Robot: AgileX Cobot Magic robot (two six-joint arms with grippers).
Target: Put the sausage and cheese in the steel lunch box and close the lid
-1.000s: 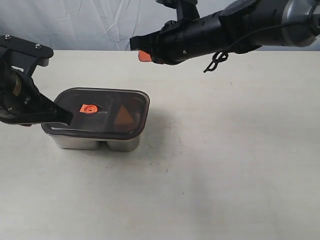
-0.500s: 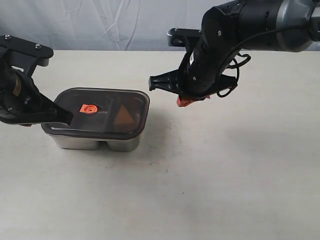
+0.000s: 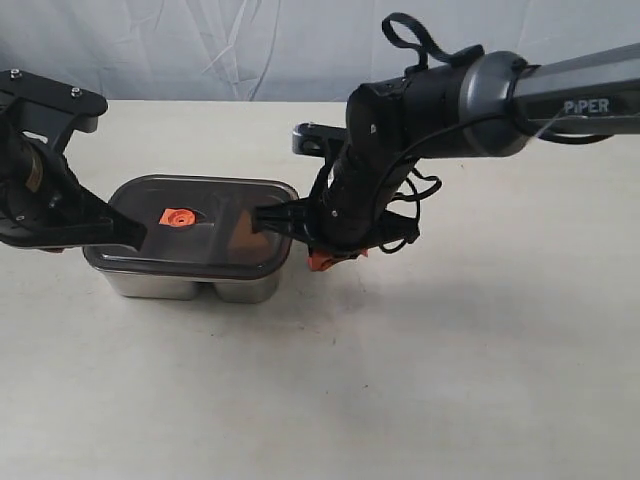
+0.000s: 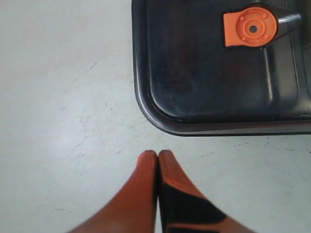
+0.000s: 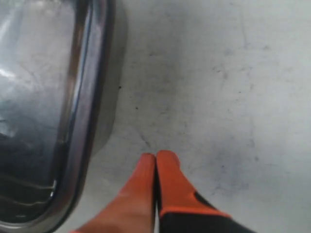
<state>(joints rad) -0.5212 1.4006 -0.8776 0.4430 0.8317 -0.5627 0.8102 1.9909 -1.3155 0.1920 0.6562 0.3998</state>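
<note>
The steel lunch box (image 3: 160,284) stands left of centre with the dark smoky lid (image 3: 205,200) lying on it, its orange valve (image 3: 178,216) at the middle. Through the lid the cheese (image 3: 243,236) shows as a dull orange wedge in the right compartment. The sausage does not show. My right gripper (image 3: 322,260) is shut and empty, low beside the box's right end; its tips (image 5: 155,156) sit just off the lid's rim (image 5: 80,111). My left gripper (image 4: 158,154) is shut and empty, close to the lid's corner (image 4: 146,104) at the box's left end.
The pale table (image 3: 450,350) carries nothing else. A grey cloth backdrop (image 3: 200,50) hangs behind its far edge. The right arm (image 3: 480,90) stretches in from the upper right, over the table's back half.
The right arm swung down from high at the back to the box's right end, gripper shut throughout. The left arm, box and lid stayed put.
</note>
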